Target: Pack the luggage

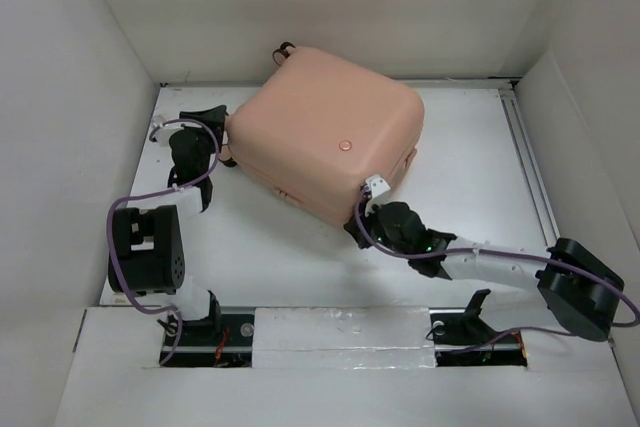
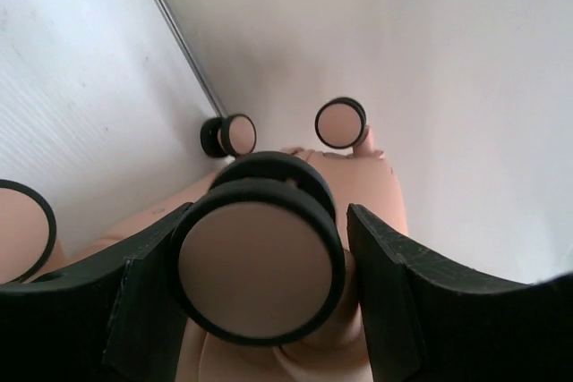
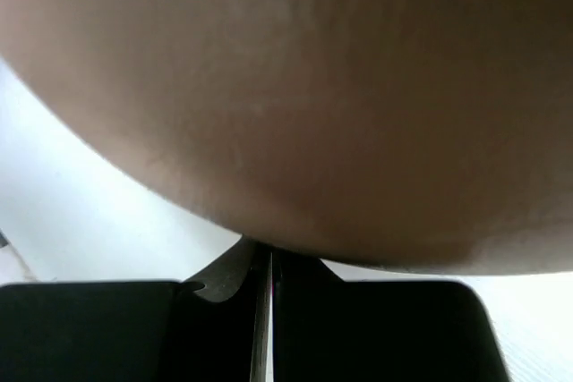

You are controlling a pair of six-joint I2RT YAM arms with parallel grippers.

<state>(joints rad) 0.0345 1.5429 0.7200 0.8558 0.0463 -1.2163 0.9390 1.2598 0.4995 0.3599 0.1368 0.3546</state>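
The luggage point(image 1: 325, 127) is a pale salmon-pink hard-shell suitcase lying flat and closed in the middle of the table. My left gripper point(image 1: 222, 142) is at its left side. In the left wrist view, my left gripper point(image 2: 269, 221) is closed on one pink-and-black wheel point(image 2: 258, 270). My right gripper point(image 1: 367, 203) is at the near corner of the case. In the right wrist view, its fingers are pressed together point(image 3: 269, 252) right under the curved shell point(image 3: 313, 87), and I see nothing between them.
White walls close in the table on the left, back and right. A metal rail point(image 1: 530, 167) runs along the right side. Other wheels point(image 2: 238, 134) point(image 2: 340, 123) stick out of the case's end near the left wall. A small round badge point(image 1: 345, 146) marks the lid.
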